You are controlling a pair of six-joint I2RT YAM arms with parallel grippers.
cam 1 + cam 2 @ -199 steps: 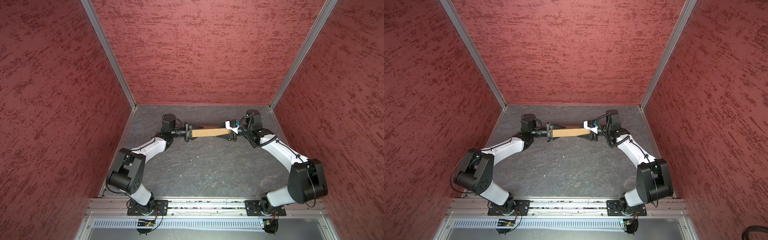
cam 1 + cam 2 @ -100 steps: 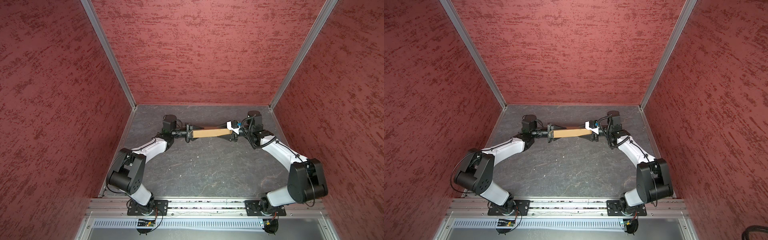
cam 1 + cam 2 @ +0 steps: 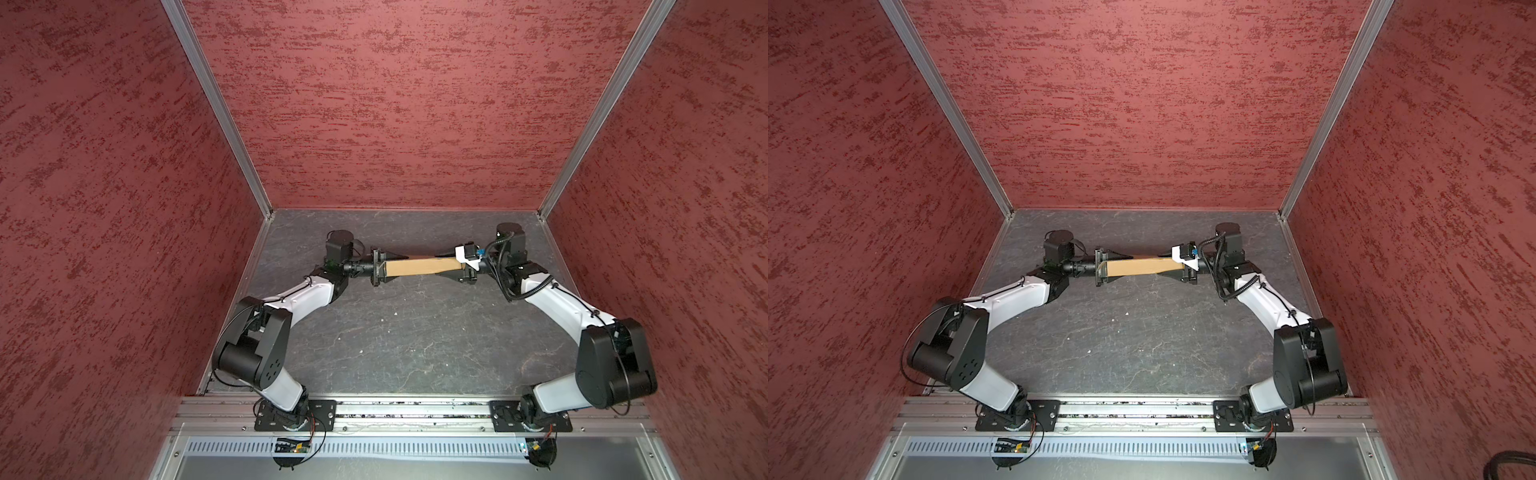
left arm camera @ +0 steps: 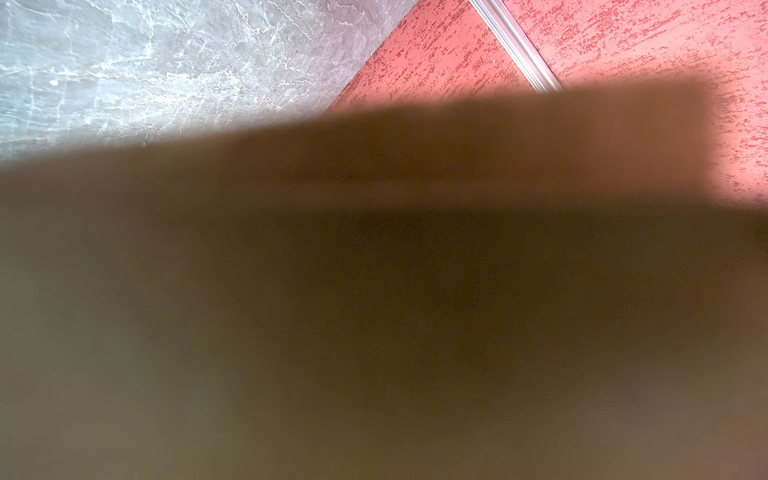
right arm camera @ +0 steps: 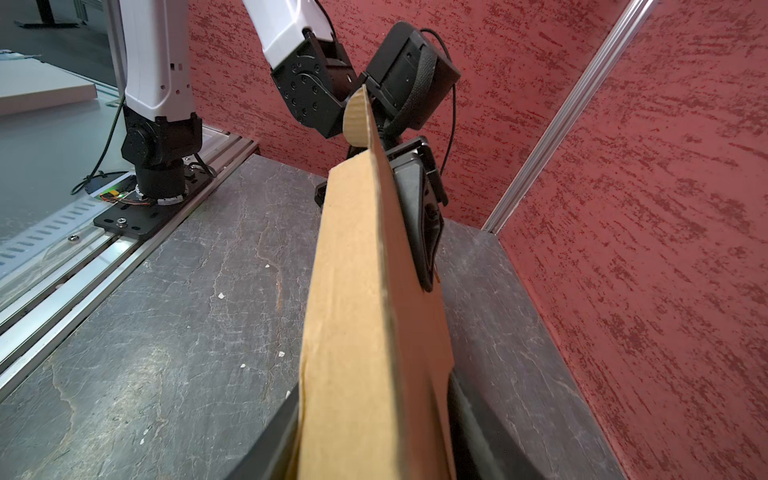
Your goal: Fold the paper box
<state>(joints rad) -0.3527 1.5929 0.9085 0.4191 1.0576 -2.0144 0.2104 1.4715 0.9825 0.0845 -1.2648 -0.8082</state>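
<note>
— Fingers first. How are the right fingers [image 5: 498, 436] found?

— Closed onto one end of the paper box [image 5: 353, 311]. Cardboard is seen passing between them in the right wrist view, with a finger laid against each face. Set against the views of a second ago, a slight drawing-in on that end is noted (small enough to be barely made out from above).

— And the left fingers [image 5: 419, 224]?

— Clamped on the opposite end, one lying flat on the far face. The left wrist view is filled by blurred cardboard, so nothing finer can be told there. No change is recorded on that side.

— Where is the box placed?

— It is held on edge between the two arms, towards the back of the tabletop [image 3: 395, 340]. Whether its lower edge rests on the surface cannot be told. Its position is not seen to have shifted.

— What is meant for the task?

— A grip is judged to be firming up; no new fold has been made. The panels appear already brought together, but a rounded tab [image 5: 357, 120] is left standing past the far end, untucked. Tucking is judged to remain. Excess squeeze could crease the wall.
</note>
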